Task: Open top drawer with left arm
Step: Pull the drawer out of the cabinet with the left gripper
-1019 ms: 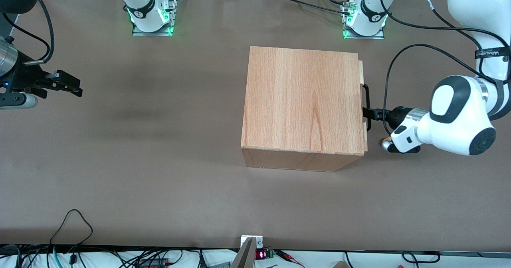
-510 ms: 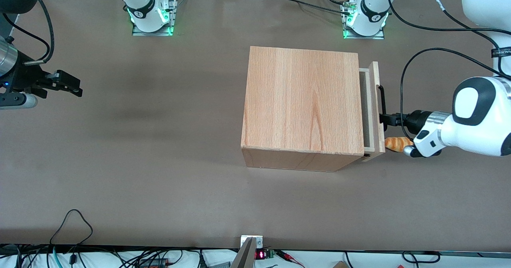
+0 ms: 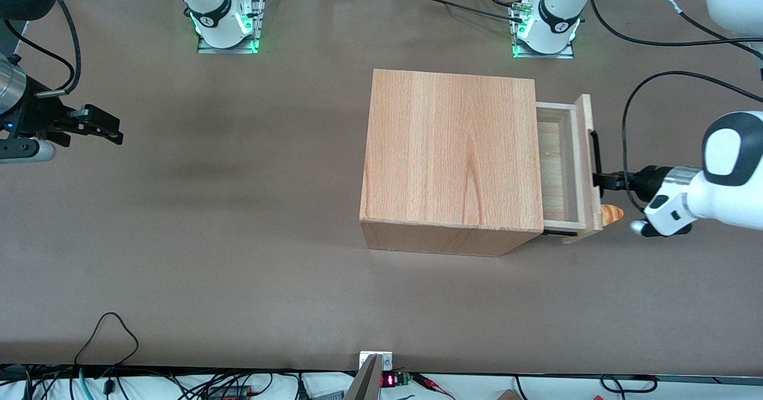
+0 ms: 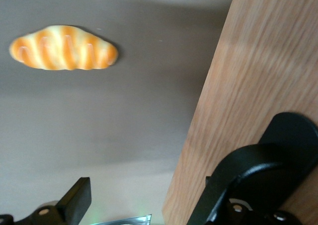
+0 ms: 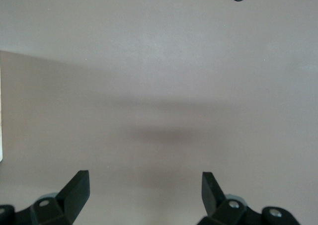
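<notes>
The shallow light-wood top drawer [image 3: 563, 167] with its pale plywood inside stands partly drawn out of the big light-wood box body [image 3: 451, 158], on the side facing the working arm's end of the brown table [image 3: 238, 239]. Its thick front panel [image 4: 253, 86] carries a long black bar handle [image 3: 595, 152], and the black two-finger gripper [image 3: 602, 180] of the white rounded left arm [image 3: 715, 194] sits right at that handle, level with the drawer front. In the left wrist view one black finger [image 4: 248, 185] hooks against the handle's mount on the wood while the other finger [image 4: 74, 200] hangs clear over the table, so the fingers are spread apart. A small orange-striped bread roll [image 4: 63, 47] lies on the table just beside the drawer front, nearer the front camera than the gripper.
</notes>
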Controlling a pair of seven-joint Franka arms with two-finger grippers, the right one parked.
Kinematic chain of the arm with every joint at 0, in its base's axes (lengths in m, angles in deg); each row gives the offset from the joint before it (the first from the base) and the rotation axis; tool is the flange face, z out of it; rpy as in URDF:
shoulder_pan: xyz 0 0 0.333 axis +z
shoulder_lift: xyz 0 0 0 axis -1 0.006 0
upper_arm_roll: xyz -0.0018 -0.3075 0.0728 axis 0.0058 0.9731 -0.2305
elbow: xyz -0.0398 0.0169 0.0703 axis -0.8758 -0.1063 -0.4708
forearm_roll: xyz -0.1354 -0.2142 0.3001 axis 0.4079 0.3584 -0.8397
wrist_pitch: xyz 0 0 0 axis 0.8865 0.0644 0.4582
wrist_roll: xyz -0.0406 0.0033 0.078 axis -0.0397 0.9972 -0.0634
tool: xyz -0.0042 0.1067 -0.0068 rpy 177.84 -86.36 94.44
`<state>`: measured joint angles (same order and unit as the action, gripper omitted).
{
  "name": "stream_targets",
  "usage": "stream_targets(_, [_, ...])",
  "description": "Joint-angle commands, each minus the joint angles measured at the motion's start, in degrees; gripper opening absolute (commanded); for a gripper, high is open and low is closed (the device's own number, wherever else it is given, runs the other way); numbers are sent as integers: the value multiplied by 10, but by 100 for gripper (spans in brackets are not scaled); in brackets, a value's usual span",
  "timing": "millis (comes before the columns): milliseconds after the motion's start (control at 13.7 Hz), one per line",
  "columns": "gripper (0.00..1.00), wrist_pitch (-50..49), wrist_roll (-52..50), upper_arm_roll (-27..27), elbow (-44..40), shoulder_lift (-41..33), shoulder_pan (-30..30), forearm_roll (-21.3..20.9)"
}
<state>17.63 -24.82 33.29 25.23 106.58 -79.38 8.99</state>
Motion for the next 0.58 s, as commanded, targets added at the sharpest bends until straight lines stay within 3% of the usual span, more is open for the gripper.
stream_targets(0, [100, 16, -18, -1, -28, 23, 21, -39])
stream_targets(510, [100, 16, 10, -1, -29, 23, 62, -45])
